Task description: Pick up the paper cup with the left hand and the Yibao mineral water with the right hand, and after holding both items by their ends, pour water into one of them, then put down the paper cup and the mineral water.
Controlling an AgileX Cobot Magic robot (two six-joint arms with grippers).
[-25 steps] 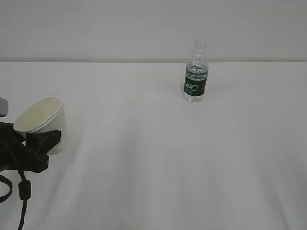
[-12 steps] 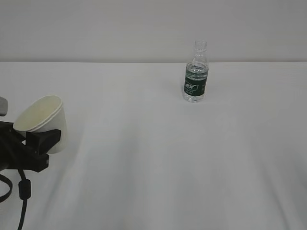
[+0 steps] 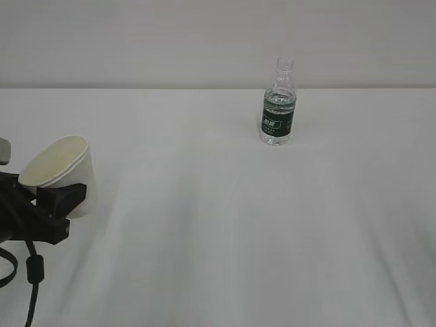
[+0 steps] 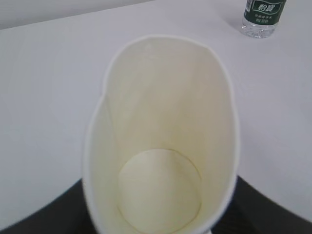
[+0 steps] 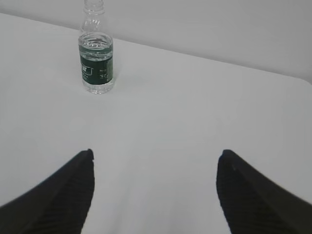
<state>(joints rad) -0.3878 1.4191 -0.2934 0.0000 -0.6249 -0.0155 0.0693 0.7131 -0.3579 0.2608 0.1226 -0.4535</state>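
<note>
The small white tapered paper cup, tilted, sits clamped between the left hand's black jaws near the tabletop's left edge. The clear, green-labelled Yibao mineral water bottle stands upright near the far edge, well ahead of the right hand's wide-spread, empty jaws.

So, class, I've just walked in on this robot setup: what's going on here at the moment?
The left gripper holds a small white tapered paper cup, tilted, at the left of the white table. The cup looks empty inside. A small clear plastic water bottle with a dark green label stands upright and uncapped farther back, untouched. The right gripper is open, facing the bottle from a distance, holding nothing. No pouring has begun.
</note>
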